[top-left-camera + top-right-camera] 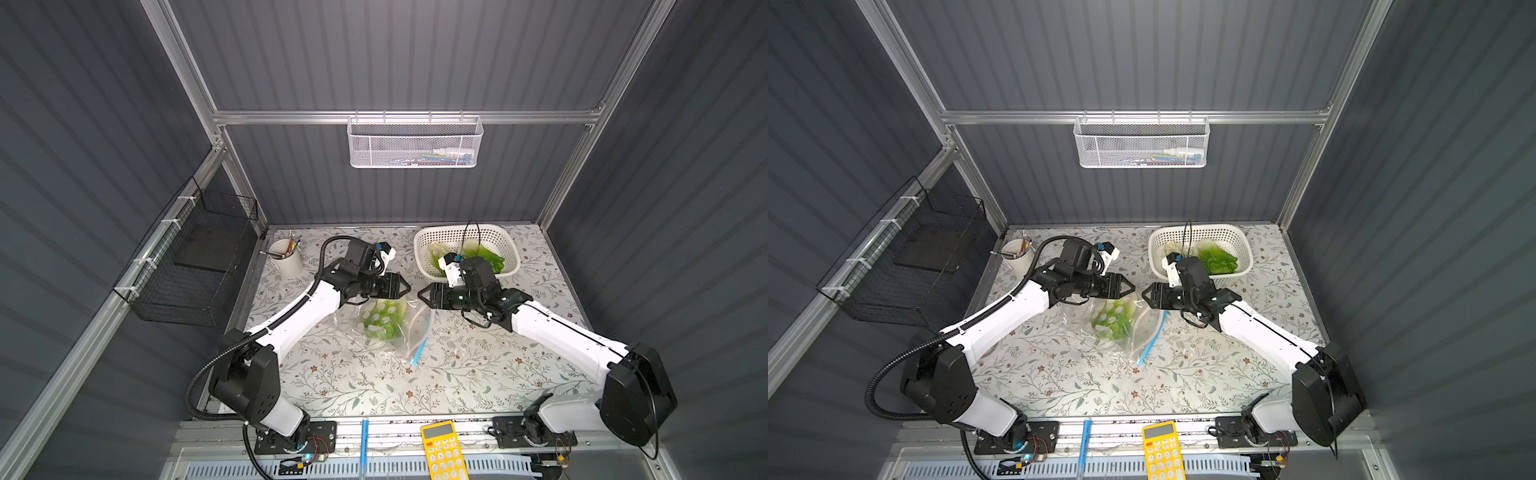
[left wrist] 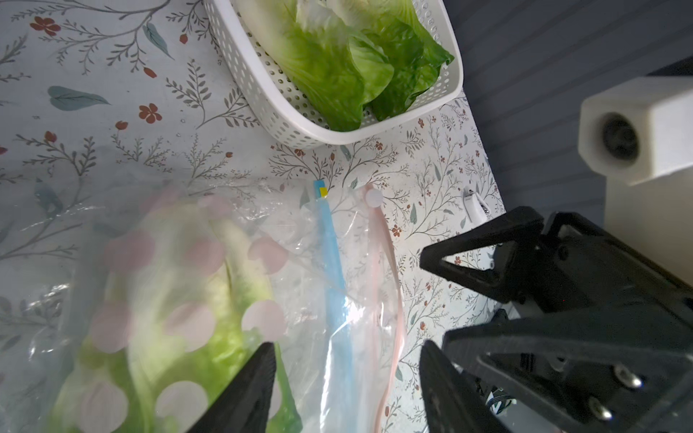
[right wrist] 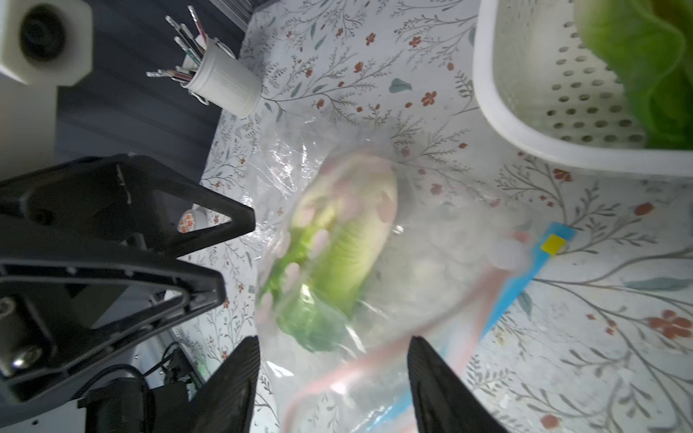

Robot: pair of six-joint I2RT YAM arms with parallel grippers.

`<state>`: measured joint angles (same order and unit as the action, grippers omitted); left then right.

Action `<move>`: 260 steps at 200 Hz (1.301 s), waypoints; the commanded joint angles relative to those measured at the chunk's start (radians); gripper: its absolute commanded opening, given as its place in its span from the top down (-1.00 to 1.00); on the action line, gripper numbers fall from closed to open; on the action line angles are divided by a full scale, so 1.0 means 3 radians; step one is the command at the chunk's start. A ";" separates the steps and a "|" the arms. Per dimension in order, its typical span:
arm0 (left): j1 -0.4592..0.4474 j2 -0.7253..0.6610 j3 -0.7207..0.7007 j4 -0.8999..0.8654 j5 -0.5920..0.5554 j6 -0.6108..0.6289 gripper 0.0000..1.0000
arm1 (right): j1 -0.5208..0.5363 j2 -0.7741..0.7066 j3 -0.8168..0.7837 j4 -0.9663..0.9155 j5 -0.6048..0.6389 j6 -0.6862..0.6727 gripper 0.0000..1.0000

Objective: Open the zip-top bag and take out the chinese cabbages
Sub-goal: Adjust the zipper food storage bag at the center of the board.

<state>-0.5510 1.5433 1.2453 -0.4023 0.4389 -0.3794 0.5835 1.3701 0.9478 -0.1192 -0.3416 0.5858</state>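
Fingers (image 2: 255, 390) wide on left gripper (image 1: 405, 286), right gripper (image 1: 420, 294); bag (image 1: 413, 332) holds cabbage (image 1: 382, 320), basket (image 1: 465, 229) holds others (image 1: 488, 255).

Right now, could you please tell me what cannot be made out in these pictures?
- Cabbages in the white basket: in both top views the right arm's wrist covers some, so no count.
- Cabbage inside the zip-top bag: blurred in the right wrist view; number unclear.
- Mesh basket on the back rail: contents too small in both top views.
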 commanded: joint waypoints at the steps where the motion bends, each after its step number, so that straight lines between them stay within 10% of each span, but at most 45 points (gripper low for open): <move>1: -0.0019 0.0005 0.0202 -0.0016 -0.0012 0.0012 -0.29 | 0.0028 0.0055 -0.0010 0.0316 -0.0228 0.0192 -0.27; 86: 0.0079 0.0208 0.1005 -0.1257 -0.1271 0.0794 -0.42 | 0.0074 -0.0466 -0.0651 0.0251 -0.0062 0.0618 -0.28; 138: 0.0714 0.0417 0.0676 -0.1194 -0.0667 0.0587 -0.48 | 0.0162 -0.0520 -0.0927 0.0386 -0.0114 0.0870 -0.28; 223: 0.0929 0.0893 0.0243 -0.0950 -0.0175 0.0477 -0.54 | 0.0148 0.0109 -0.0781 0.0944 -0.0419 0.1028 -0.40; 260: 0.0952 0.1022 0.0125 -0.0824 0.0095 0.0406 -0.55 | 0.0118 0.0168 -0.0776 0.0918 -0.0404 0.1026 0.18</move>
<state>-0.2729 1.8313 1.3022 -0.6724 0.3779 -0.2325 0.6292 1.4227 0.6937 0.1429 -0.4534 0.8894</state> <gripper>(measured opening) 0.775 0.485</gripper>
